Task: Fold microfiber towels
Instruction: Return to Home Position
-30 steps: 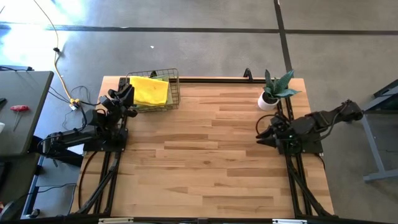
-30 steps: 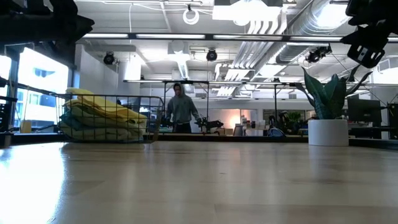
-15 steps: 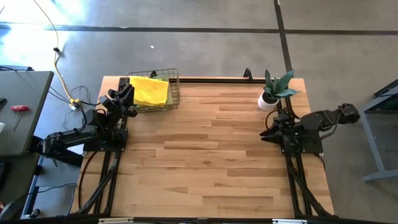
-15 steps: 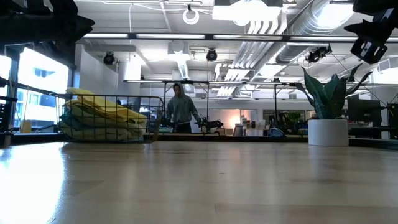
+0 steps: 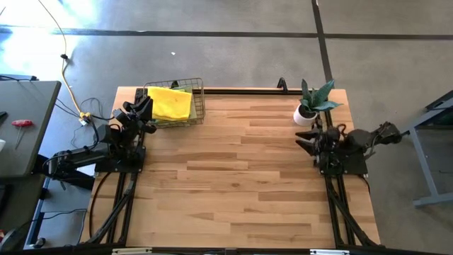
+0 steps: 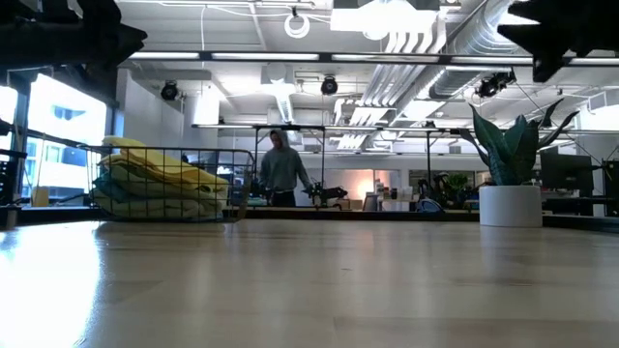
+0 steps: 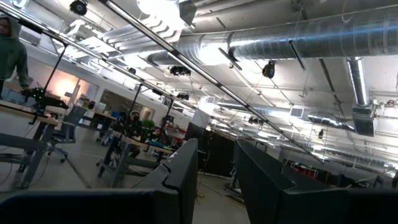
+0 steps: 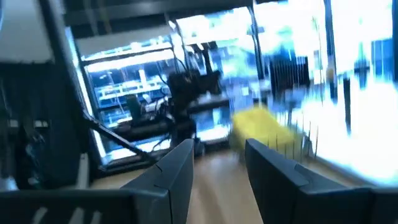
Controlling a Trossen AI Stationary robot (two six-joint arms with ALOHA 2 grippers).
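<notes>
Our left gripper [image 5: 144, 108] sits at the table's [image 5: 233, 177] left edge beside the basketed microfiber towels [image 5: 170, 103], right gripper [image 5: 301, 138] at the right edge; both slightly parted, empty.

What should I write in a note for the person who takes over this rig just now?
Left gripper: open, holds nothing, beside the basket at the table's far left corner.
Right gripper: open, holds nothing, at the table's right edge near the potted plant.
Towels: folded and stacked in the basket, a yellow one on top.
Done: no towel shows on the table, so the folding looks finished.
Left: probably only parking both arms.
</notes>
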